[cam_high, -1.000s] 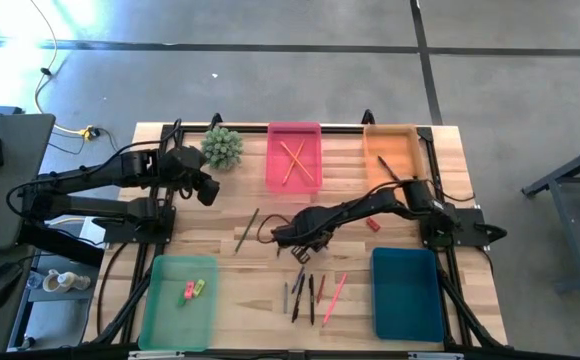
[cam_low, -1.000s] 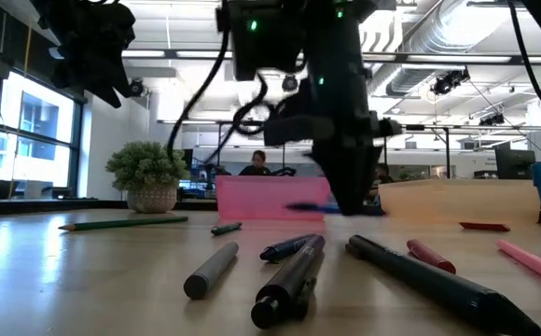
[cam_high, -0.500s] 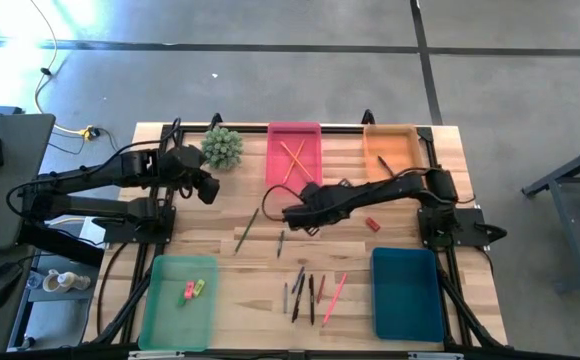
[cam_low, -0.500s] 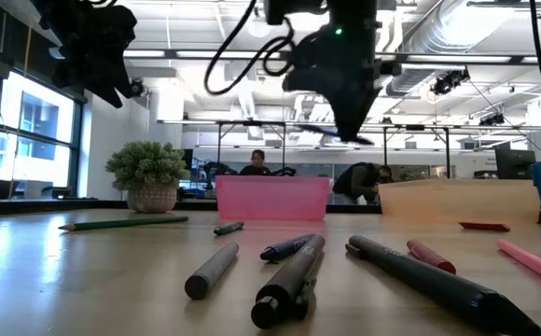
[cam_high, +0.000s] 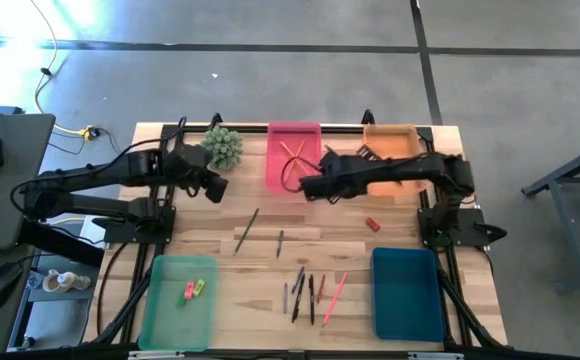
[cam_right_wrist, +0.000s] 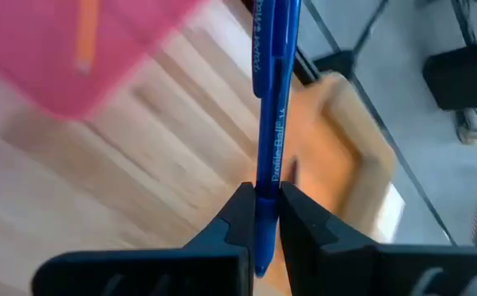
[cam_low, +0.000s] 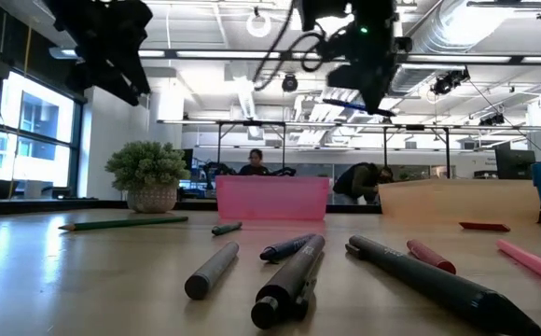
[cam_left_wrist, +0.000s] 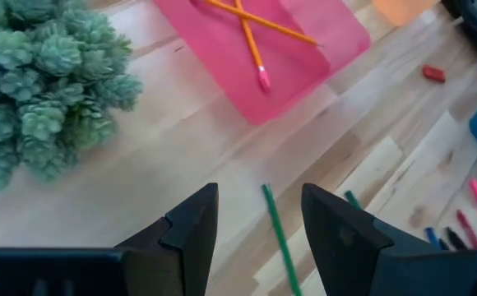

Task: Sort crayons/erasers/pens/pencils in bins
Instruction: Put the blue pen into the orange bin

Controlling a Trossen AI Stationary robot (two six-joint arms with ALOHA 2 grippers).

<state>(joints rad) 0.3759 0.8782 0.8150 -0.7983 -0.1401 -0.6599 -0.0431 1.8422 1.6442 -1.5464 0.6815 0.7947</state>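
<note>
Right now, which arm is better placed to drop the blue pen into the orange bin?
Right. The right gripper is shut on the blue pen, raised between the pink bin and the orange bin. The left gripper is open and empty near the plant.

Four bins: pink bin (cam_high: 294, 158) at the far middle holds two orange pencils (cam_high: 292, 154) crossed; orange bin (cam_high: 390, 145) far right; light green bin (cam_high: 179, 300) near left holds a pink eraser (cam_high: 186, 293) and yellow-green eraser (cam_high: 199, 288); teal bin (cam_high: 407, 292) near right; dark green pencil (cam_high: 247, 230) lies slanted on bare table; red eraser (cam_high: 372, 224) sits alone between orange and teal bins; blue pen (cam_right_wrist: 273, 107) is clamped in the right gripper (cam_right_wrist: 261, 215); loose pens (cam_high: 308, 292) lie clustered between the near bins.
</note>
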